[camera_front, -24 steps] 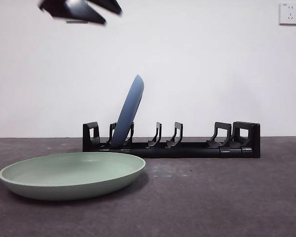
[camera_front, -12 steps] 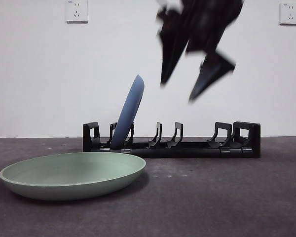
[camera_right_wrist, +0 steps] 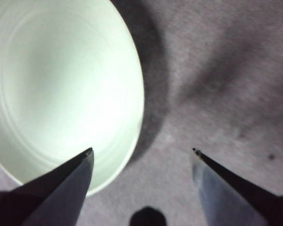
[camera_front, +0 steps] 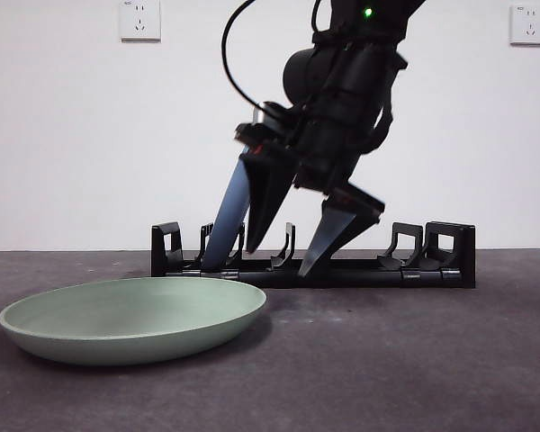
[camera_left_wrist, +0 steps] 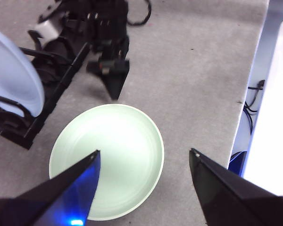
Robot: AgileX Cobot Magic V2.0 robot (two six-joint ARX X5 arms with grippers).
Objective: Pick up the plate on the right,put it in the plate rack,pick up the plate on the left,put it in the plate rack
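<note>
From where I stand, the right gripper (camera_front: 283, 263) hangs low over the table with its two black jaws spread wide and nothing between them, its tips just above the grey tabletop (camera_front: 414, 360) beside the rim of the pale green plate (camera_front: 130, 317). Through its own wrist camera the green plate (camera_right_wrist: 61, 89) fills one side, one jaw tip over the plate's edge and the other over bare table. The green plate lies flat on the table, in front of the plate rack (camera_front: 342, 261) and apart from it. The blue plate (camera_front: 227, 220) stands tilted on its edge in the rack, between the prongs near one end, partly hidden behind the dark arm. The left gripper (camera_left_wrist: 144, 157) hovers high over the scene, its jaws also wide apart and empty, looking down on the green plate (camera_left_wrist: 108, 160), the blue plate (camera_left_wrist: 14, 75) in the rack (camera_left_wrist: 52, 80), and the right gripper (camera_left_wrist: 111, 77) beside them.
</note>
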